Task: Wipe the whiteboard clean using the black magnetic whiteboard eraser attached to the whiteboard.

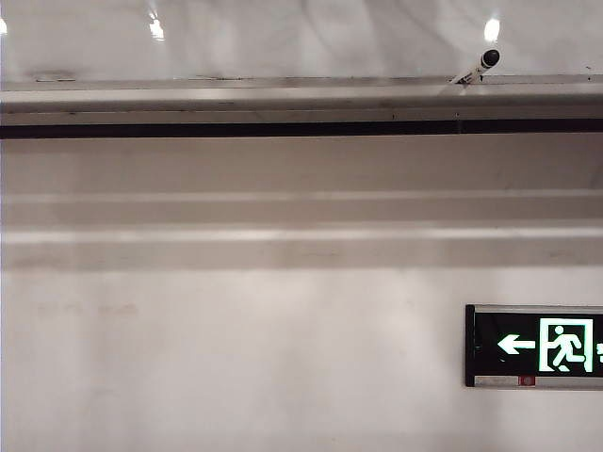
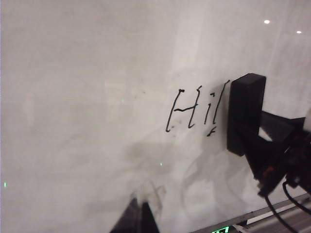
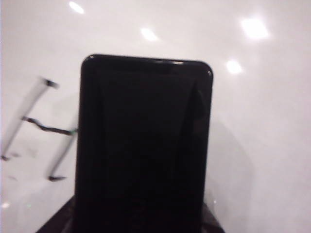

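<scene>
The right gripper (image 2: pixel 257 141) clamps the rigid, light black rectangular magnetic eraser (image 2: pixel 245 114) by its long sides, face flat on the glossy white whiteboard (image 2: pixel 87 97) beside the black "Hi" lettering (image 2: pixel 192 109), while the left gripper (image 2: pixel 138 218) hangs shut, empty, near the board.

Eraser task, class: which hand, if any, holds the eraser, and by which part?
The right hand holds the eraser by its lower end, against the whiteboard. The left hand is shut, empty.

Eraser (image 2: pixel 245 114) on whiteboard (image 2: pixel 87 97) (beside the writing (image 2: pixel 194 109)).

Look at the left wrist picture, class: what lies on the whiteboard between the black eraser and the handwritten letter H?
The other handwritten strokes, next after the H; they run up to the black eraser, which the right gripper holds. The left wrist view shows this.
</scene>
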Controlling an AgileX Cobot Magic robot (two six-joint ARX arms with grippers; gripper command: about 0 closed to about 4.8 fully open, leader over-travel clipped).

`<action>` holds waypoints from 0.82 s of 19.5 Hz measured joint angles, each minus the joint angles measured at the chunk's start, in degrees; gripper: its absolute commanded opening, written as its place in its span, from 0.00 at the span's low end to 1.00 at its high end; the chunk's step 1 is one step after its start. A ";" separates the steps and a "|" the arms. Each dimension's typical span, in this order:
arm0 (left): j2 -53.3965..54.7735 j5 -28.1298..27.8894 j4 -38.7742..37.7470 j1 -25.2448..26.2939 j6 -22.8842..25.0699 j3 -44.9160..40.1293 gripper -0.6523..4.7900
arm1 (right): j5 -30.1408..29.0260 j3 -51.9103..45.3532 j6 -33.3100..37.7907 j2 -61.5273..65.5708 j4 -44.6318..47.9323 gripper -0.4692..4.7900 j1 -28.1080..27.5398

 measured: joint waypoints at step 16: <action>-0.24 1.01 -0.55 0.00 0.00 0.00 0.11 | 3.63 8.31 -5.16 3.06 -4.94 0.36 4.35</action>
